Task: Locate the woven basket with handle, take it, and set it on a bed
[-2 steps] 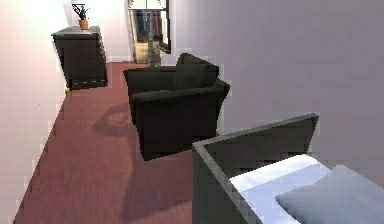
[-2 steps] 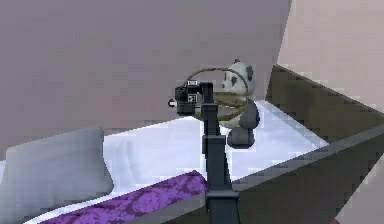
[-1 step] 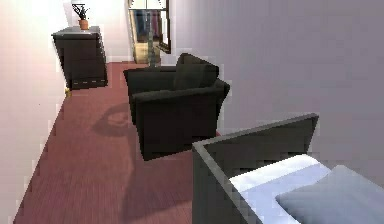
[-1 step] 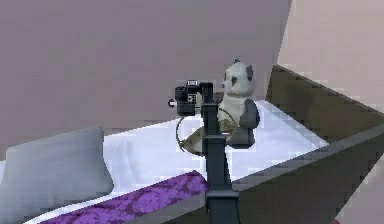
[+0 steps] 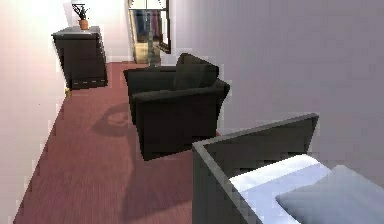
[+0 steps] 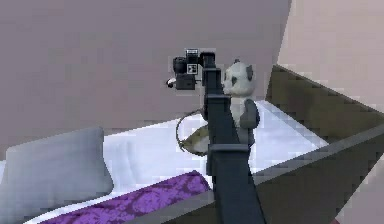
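The bed (image 6: 150,150) has a white sheet, a grey pillow (image 6: 55,170), a patterned purple blanket (image 6: 140,200) and a dark frame (image 6: 320,115). A thin round woven rim, seemingly the basket (image 6: 188,135), lies on the sheet just left of the arm (image 6: 228,170). The gripper (image 6: 176,80) stands above it at the arm's far end, with only bare wall behind its far end, so it holds nothing. A panda toy (image 6: 240,95) sits on the bed right of the arm. In the forward view the bed's frame (image 5: 255,145) and pillow (image 5: 335,195) fill the lower right.
A black armchair (image 5: 175,100) stands on the dark red carpet (image 5: 90,160) against the right wall. Farther back on the left is a dark dresser (image 5: 80,55) with a potted plant (image 5: 82,15), and a mirror or doorway (image 5: 150,30) beyond.
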